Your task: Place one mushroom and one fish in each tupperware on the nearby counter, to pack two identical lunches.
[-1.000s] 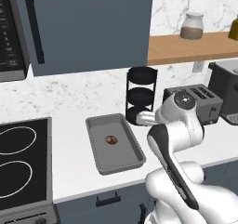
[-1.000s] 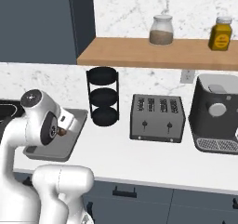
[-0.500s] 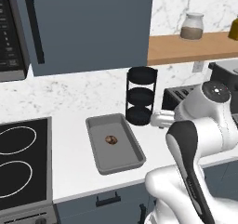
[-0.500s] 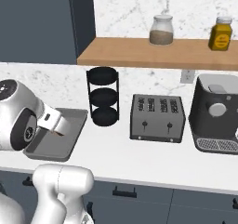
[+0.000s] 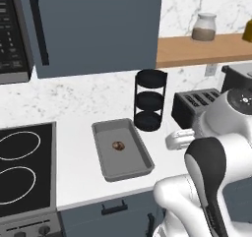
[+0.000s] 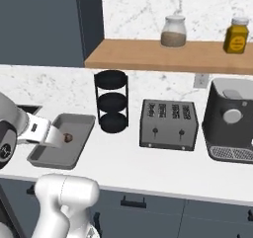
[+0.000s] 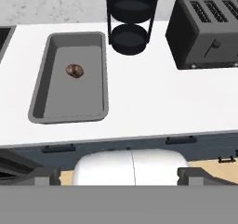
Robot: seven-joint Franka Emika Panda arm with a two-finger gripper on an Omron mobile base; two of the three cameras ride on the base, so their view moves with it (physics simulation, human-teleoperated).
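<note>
Marble backsplash (image 6: 148,10), wooden shelf (image 6: 163,54), slate-blue wall cabinet (image 5: 98,29).

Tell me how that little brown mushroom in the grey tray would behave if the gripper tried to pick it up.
The mushroom looks small and rounded, so it may roll on the flat floor of the tray if nudged. It sits alone mid-tray, so the walls probably won't block the fingers. It is likely light, and soft enough to bruise.
</note>
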